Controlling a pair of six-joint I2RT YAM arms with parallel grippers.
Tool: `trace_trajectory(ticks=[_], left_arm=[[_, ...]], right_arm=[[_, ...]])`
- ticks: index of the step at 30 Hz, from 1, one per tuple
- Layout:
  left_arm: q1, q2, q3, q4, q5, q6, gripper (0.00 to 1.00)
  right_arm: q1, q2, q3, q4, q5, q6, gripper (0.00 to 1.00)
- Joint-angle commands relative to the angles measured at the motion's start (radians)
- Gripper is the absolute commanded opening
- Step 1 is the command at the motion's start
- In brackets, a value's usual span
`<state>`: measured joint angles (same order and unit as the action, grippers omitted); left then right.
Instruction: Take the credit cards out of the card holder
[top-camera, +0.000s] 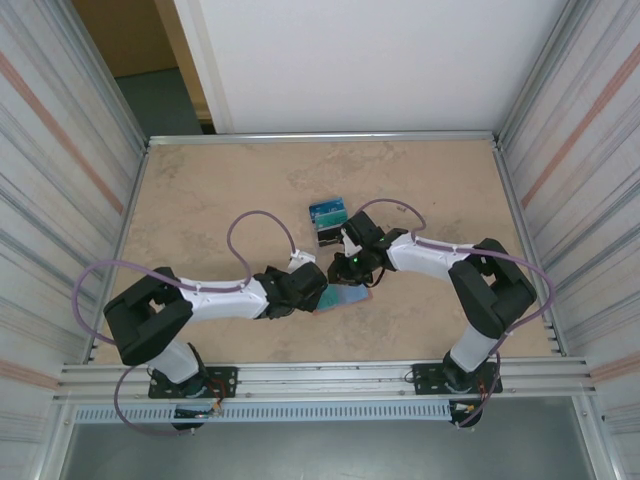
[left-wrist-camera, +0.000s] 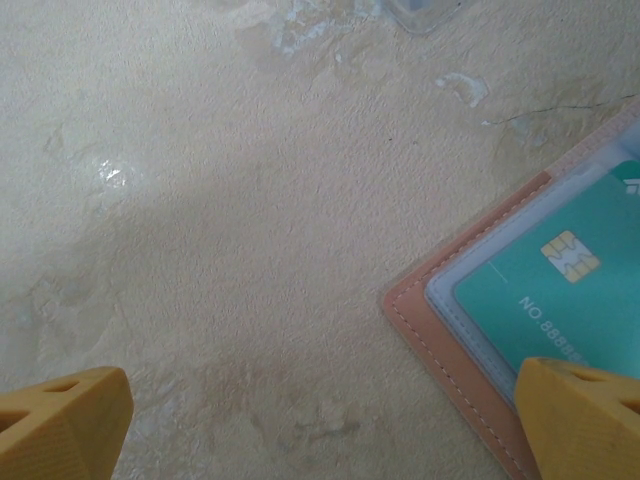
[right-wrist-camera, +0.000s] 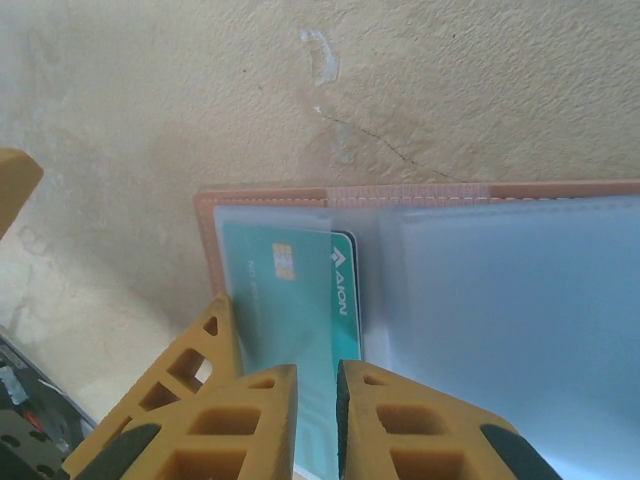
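Near the middle of the top view, on the beige mottled table (top-camera: 200, 200), we see the tan-brown leather card holder (top-camera: 350, 297) lying open and flat between the two grippers. A teal-green plastic credit card (right-wrist-camera: 290, 300) with a gold chip sits under the clear sleeve of its left panel. At the lower edge of the right wrist view, the right gripper (right-wrist-camera: 340, 400) has its yellow fingers (right-wrist-camera: 265, 420) pressed almost together, and the card's end runs into the narrow gap. The left gripper (left-wrist-camera: 320, 400) is spread wide, with one finger over the holder's corner at lower right. A blue-faced credit card (top-camera: 327, 212) stands with a teal and a black one in a clear rack, above the right gripper.
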<state>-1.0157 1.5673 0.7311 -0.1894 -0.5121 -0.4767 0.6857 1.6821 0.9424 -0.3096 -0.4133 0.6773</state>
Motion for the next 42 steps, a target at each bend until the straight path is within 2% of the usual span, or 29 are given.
trace_trajectory(ticks=[1,17,24,34,42], left_arm=[[0.001,0.022,0.010,-0.055,-0.031,-0.017,0.99],[0.000,0.045,0.025,-0.070,-0.037,-0.013,0.99],[0.000,0.046,0.027,-0.074,-0.035,-0.016,0.99],[0.000,0.052,0.032,-0.074,-0.027,-0.018,0.99],[-0.004,0.056,0.044,-0.074,-0.018,-0.014,0.99]], right_arm=[[-0.010,0.017,-0.025,0.015,-0.038,0.019,0.18],[-0.027,0.044,-0.071,0.055,-0.076,0.024,0.17],[-0.042,0.040,-0.106,0.135,-0.157,0.047,0.13],[-0.059,0.045,-0.141,0.248,-0.273,0.079,0.13],[-0.063,0.063,-0.147,0.288,-0.300,0.090,0.14]])
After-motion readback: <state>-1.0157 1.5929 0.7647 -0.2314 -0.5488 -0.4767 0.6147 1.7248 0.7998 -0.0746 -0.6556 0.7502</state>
